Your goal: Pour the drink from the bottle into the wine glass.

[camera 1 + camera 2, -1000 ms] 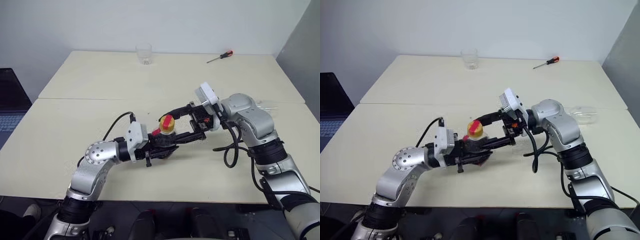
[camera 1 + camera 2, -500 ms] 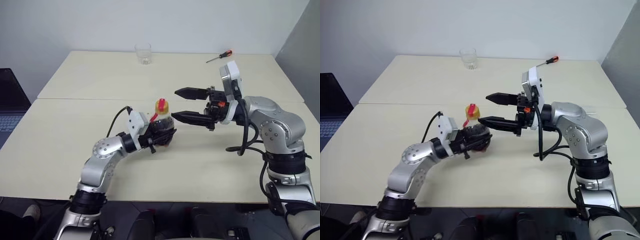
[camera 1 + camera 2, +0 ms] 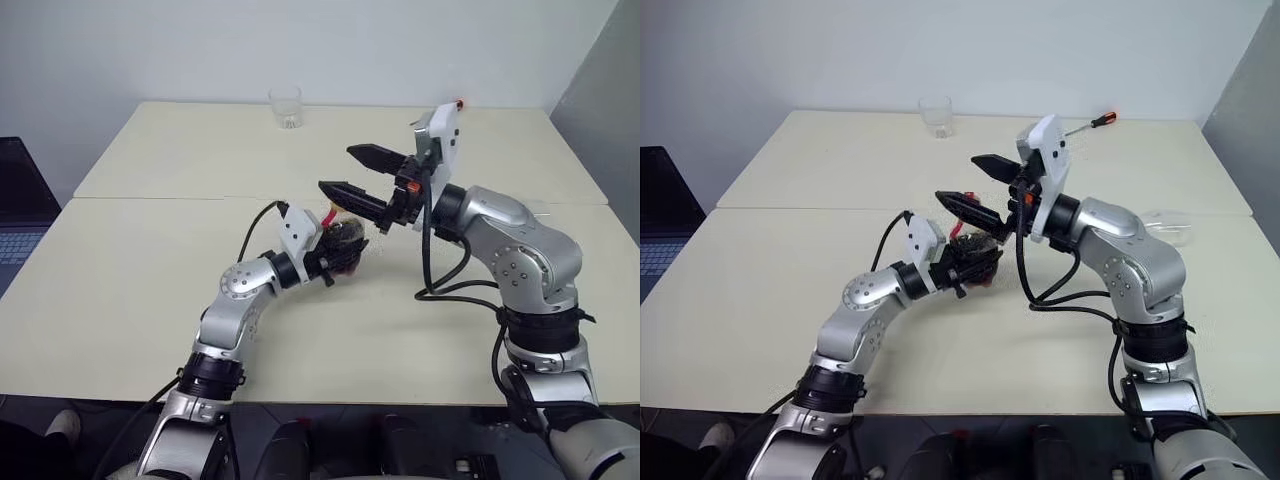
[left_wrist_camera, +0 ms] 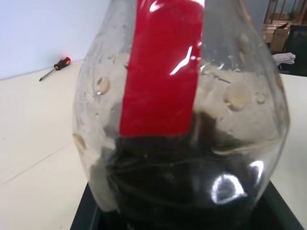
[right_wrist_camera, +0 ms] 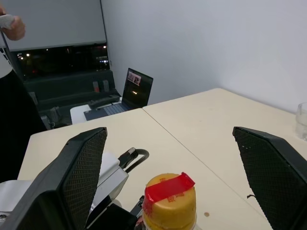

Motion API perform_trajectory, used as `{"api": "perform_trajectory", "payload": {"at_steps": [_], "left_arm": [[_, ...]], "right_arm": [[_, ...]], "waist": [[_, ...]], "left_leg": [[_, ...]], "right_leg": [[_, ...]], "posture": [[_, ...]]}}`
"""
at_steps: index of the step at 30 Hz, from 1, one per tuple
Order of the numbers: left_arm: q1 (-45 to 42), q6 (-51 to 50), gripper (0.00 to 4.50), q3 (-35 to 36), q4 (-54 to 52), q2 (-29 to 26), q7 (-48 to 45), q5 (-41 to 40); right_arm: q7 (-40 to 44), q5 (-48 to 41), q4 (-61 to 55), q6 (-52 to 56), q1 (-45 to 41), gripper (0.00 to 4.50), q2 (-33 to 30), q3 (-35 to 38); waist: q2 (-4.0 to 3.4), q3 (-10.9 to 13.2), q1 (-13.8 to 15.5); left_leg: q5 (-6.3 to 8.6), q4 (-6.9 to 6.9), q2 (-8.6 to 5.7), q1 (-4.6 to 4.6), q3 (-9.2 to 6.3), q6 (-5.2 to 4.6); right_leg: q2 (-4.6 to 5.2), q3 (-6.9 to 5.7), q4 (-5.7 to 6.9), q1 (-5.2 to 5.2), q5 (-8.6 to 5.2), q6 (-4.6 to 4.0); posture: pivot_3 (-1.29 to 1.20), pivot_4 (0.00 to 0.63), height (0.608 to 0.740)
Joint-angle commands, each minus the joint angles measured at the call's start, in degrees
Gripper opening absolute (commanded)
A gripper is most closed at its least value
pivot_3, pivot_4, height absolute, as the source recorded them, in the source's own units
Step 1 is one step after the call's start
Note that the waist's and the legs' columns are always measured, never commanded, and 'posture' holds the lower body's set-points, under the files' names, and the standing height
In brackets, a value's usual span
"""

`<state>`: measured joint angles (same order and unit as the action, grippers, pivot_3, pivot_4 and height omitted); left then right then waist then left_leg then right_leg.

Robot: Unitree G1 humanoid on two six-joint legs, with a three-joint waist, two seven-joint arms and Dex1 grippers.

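Black jaws of the left gripper [image 3: 335, 262] are clamped around the belly of the bottle [image 3: 345, 243], holding it just above the cream tabletop [image 3: 120, 290] near the middle. From the left wrist view the dark drink [image 4: 182, 182] sits low in the rounded body, below the red label strip [image 4: 160, 72], so I'd say the bottle is being kept roughly upright to stop anything slopping.

Just beyond it, the right gripper [image 3: 358, 172] hangs higher, its jaws spread wide and holding nothing, pointed across towards the bottle's top. Its own camera looks out across the table, and low between the two fingers [image 5: 79, 177] is the yellow cap [image 5: 170, 199], which has a bit of red tape across it. That lineup reads to me as getting ready to pinch the cap and twist it off while the left arm steadies the bottle; the cap looks still on, so no pouring can start yet.

Off by the right edge of the tabletop, something clear [image 3: 1165, 226] lies near the right elbow; I can't tell whether it is the wine glass. Farther back stands a short clear tumbler [image 3: 287, 108], and a red-handled screwdriver [image 3: 1092, 123] lies near the far right corner, well clear of the work.
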<state>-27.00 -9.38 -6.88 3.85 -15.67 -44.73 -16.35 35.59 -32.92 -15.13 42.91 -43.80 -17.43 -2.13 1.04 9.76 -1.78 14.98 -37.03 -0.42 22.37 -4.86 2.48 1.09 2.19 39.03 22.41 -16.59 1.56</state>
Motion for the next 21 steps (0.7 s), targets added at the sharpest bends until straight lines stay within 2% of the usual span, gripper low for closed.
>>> {"api": "perform_trajectory", "payload": {"at_steps": [1, 11, 14, 21], "left_arm": [[-2.1, 2.6, 1.81, 0.8, -0.1, -0.3, -0.9, 0.1], [-3.3, 3.5, 1.81, 0.4, 0.6, 0.0, -1.9, 0.3], [-3.3, 3.5, 1.81, 0.4, 0.5, 0.0, -2.0, 0.3], [-3.5, 3.6, 1.81, 0.5, 0.6, 0.3, -2.1, 0.4]], "right_arm": [[-0.2, 0.5, -1.0, -1.3, -1.4, 4.49, 0.1, -0.6], [-0.1, 1.7, 0.6, -1.0, -1.3, 4.49, 0.6, -2.6], [0.2, 2.2, 1.2, -1.2, -1.4, 3.85, 0.7, -2.8], [0.2, 2.1, 2.0, -0.9, -1.8, 1.36, 1.4, -2.1]], "waist": [[0.00, 0.0, 0.0], [0.00, 0.0, 0.0], [0.00, 0.0, 0.0], [0.00, 0.0, 0.0]], "left_leg": [[0.00, 0.00, 0.00, 0.00, 0.01, 0.00], [0.00, -0.01, 0.00, 0.00, -0.01, 0.00], [0.00, 0.00, 0.00, 0.00, 0.00, 0.00], [0.00, 0.00, 0.00, 0.00, 0.00, 0.00]], "right_leg": [[0.00, 0.01, 0.00, 0.00, 0.00, 0.00], [0.00, 0.00, 0.01, 0.00, 0.00, 0.00], [0.00, 0.00, 0.00, 0.01, 0.00, 0.00], [0.00, 0.00, 0.00, 0.00, 0.00, 0.00]], "posture": [[0.00, 0.150, 0.740], [0.00, 0.150, 0.740], [0.00, 0.150, 0.740], [0.00, 0.150, 0.740]]}}
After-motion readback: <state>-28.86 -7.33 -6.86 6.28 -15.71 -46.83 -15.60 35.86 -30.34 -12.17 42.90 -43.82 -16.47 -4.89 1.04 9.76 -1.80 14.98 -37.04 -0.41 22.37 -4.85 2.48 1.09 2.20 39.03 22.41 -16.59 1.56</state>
